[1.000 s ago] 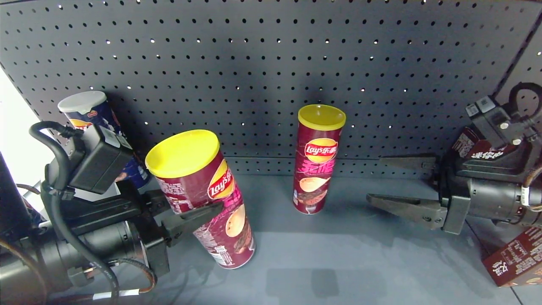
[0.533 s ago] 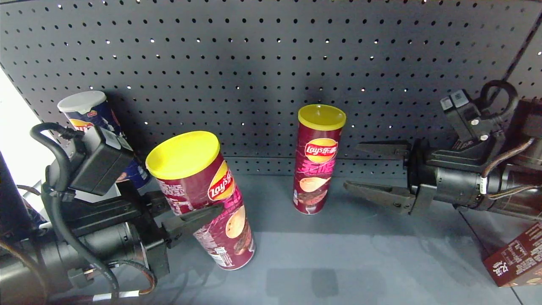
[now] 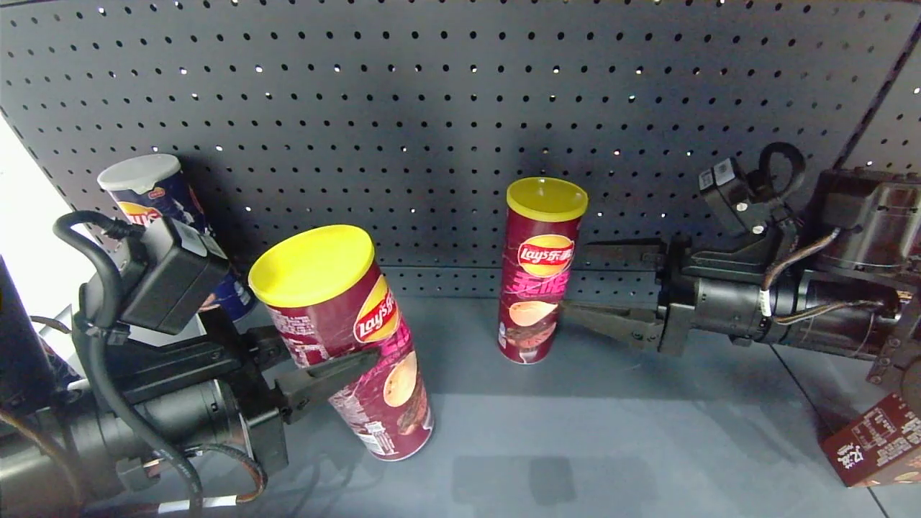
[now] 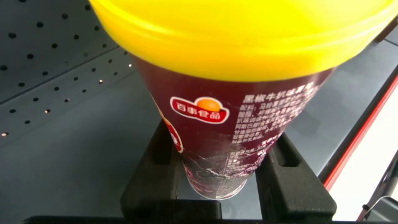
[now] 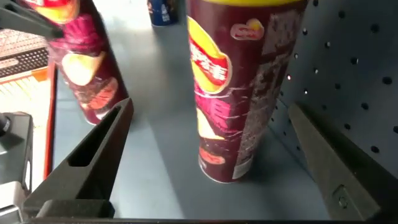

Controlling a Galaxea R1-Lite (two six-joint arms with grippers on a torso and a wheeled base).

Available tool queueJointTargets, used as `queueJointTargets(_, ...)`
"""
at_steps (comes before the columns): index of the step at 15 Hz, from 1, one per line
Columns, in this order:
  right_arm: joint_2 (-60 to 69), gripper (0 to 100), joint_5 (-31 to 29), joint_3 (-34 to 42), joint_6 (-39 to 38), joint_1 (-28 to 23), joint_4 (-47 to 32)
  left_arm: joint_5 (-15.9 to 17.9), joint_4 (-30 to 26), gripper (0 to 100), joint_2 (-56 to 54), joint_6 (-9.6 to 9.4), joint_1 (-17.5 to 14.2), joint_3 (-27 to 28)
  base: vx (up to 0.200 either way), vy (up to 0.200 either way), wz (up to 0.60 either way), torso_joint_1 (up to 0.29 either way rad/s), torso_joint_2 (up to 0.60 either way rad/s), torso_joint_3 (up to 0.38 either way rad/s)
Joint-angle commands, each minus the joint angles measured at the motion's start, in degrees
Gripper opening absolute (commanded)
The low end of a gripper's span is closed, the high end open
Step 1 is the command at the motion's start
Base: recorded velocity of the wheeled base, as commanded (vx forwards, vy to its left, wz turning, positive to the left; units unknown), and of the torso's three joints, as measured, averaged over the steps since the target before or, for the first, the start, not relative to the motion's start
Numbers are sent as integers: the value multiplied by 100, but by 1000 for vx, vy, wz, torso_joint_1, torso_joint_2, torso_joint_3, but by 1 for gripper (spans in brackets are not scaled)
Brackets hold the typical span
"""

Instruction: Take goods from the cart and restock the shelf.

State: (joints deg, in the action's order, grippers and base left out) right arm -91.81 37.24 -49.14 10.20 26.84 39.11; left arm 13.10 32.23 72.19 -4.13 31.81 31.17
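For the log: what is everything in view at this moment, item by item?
tilted chip can: one, maroon with a yellow lid, front left of the shelf, in the left gripper
upright chip can: one, maroon with a yellow lid, centre, close to the back panel
blue can: one, dark blue with a pale grey lid, back left corner
box: one, dark brown, front right, cut off by the picture's edge
pegboard: one, dark grey, back wall
shelf: one, grey, under all the goods
left gripper: one, black, shut on the tilted chip can
right gripper: one, black, open, one finger on each side of the upright chip can, not closed on it
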Motion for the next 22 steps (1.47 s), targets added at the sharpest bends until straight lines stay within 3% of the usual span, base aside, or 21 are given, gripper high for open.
queueJointTargets(1, -197, 100, 2, -69, 8, -12, 0, -1, 2, 0, 5, 0, 1, -6, 0, 0, 0, 0, 0, 0)
queueJointTargets(22, -1559, 100, -6, -843, 280, 31, 27, -1, 2, 0, 23, 18, -78, 47, 0, 0, 0, 0, 0, 0)
